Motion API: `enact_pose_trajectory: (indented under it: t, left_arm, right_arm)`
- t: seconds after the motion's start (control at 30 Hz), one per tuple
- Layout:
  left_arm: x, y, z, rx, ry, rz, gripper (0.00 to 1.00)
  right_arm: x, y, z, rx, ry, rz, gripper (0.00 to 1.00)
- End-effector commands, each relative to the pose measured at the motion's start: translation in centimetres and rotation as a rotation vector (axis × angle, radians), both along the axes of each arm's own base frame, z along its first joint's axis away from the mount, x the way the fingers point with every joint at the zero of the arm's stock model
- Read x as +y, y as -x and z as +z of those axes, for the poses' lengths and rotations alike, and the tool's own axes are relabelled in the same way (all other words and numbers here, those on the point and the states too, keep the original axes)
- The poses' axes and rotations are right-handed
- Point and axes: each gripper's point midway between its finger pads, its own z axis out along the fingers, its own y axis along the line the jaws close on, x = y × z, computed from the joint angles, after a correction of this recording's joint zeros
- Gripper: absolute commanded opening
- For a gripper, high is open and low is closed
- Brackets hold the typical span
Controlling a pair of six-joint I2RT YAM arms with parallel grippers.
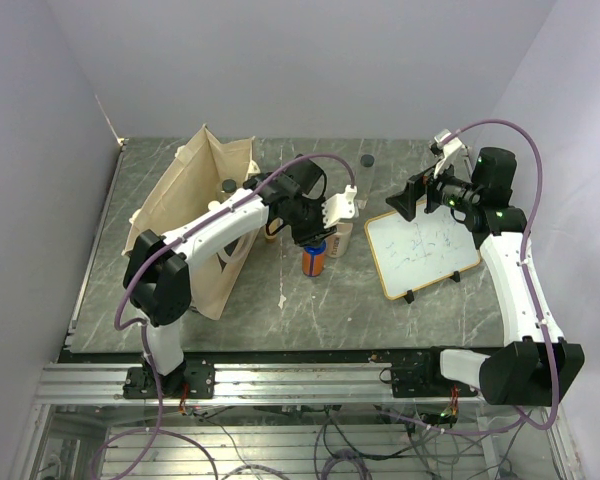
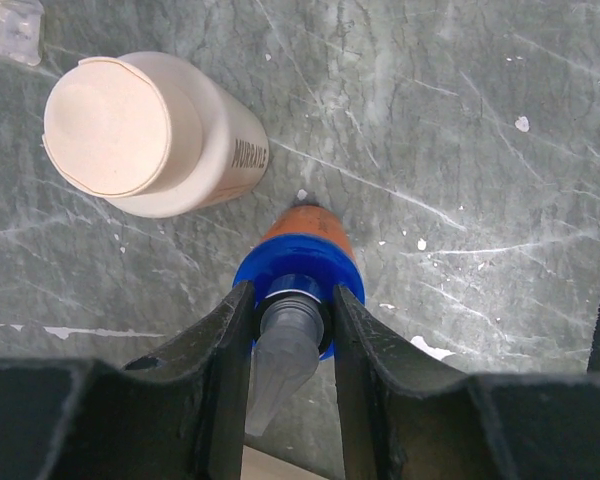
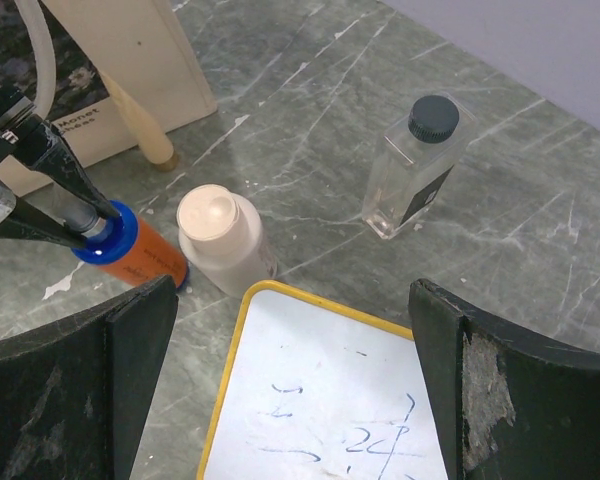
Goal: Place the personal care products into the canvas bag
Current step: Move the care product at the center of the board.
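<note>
Orange-and-blue plastic first: the blue-and-orange bottle (image 1: 314, 260) is standing upright on the worktop (image 1: 310, 320) at the centre of the overhead frame. It is not yet in the canvas bag (image 1: 195, 190), which is sitting at the left of that frame.

The left gripper (image 2: 292, 300) is hanging straight over the bottle, jaws narrow, one finger on each side of the pale cap. We cannot tell whether they are pressing on it yet. We are judging that the cap is the chosen hold because the cream wide-lidded bottle (image 2: 150, 135) is standing just beside, at the upper left of the left wrist frame, leaving little room for a side approach.

The right gripper (image 3: 290, 310) is carrying nothing, jaws wide. It is hovering over the whiteboard (image 3: 330, 400), out of the left arm's way. A clear bottle with a dark cap (image 3: 415, 165) is waiting on the worktop at the upper right.
</note>
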Motion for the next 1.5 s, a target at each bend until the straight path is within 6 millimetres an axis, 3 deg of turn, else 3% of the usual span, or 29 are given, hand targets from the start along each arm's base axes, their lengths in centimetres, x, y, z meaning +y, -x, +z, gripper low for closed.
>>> enact_pose_trajectory:
  t: [0.0,0.33,0.93,1.23,1.3,1.47]
  left_arm:
    - [-0.5,-0.1,2.8,-0.019,0.043,0.023,0.07]
    - [0.7,0.9,5.5,-0.060,0.079,0.019,0.07]
    - [1.2,3.0,2.2,0.080,0.056,0.066,0.07]
    - [1.6,3.5,2.2,0.090,0.045,0.051,0.37]
    - [1.7,3.6,2.3,0.082,0.042,0.044,0.49]
    - [2.0,3.3,3.4,0.042,0.043,0.038,0.65]
  right_arm:
    - [-0.2,-0.1,0.0,-0.012,-0.004,-0.003,1.00]
    - [-0.3,-0.2,-0.1,-0.010,-0.006,-0.005,1.00]
    - [-0.4,0.2,0.0,-0.013,-0.019,-0.006,1.00]
    - [-0.4,0.3,0.1,-0.013,-0.023,-0.008,1.00]
    - [-0.4,0.2,0.0,-0.011,-0.026,-0.009,1.00]
    - [-0.4,0.1,0.1,-0.009,-0.032,-0.006,1.00]
